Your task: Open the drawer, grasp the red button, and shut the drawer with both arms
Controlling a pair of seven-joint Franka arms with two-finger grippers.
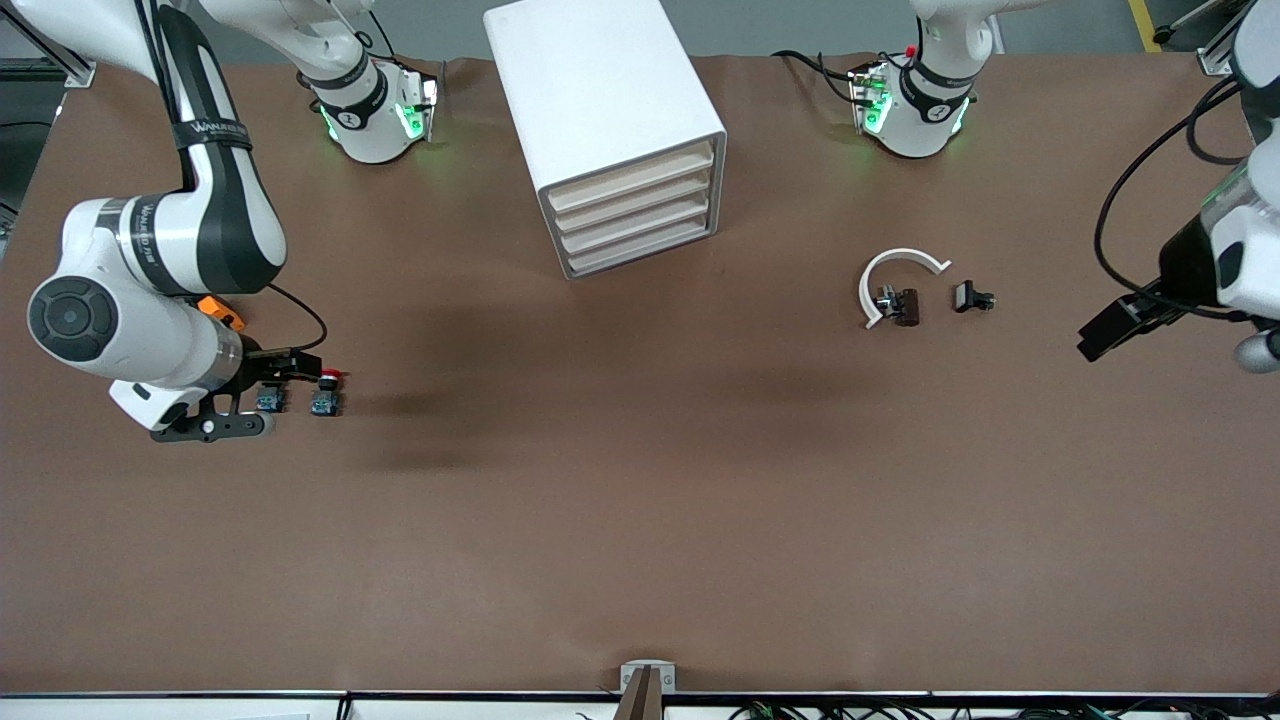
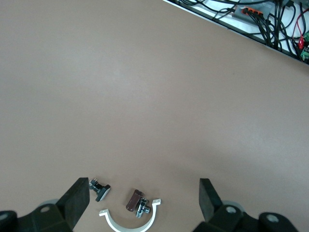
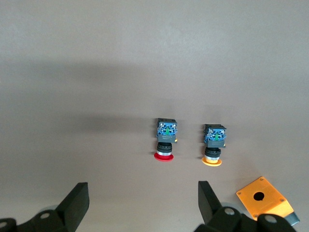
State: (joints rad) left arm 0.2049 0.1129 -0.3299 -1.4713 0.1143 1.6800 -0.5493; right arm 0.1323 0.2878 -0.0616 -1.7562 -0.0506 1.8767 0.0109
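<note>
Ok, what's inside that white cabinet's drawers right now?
Cannot tell. All four drawers of the cabinet are shut; only their beige fronts, like the top drawer, show. The contents are covered.

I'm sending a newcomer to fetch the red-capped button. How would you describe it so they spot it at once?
Go to the right arm's end of the brown table, where the open right gripper hangs. Under it two small push buttons lie side by side by an orange cube with a hole. Take the red-capped button; its twin, the yellow-orange-capped button, lies between it and the cube.
</note>
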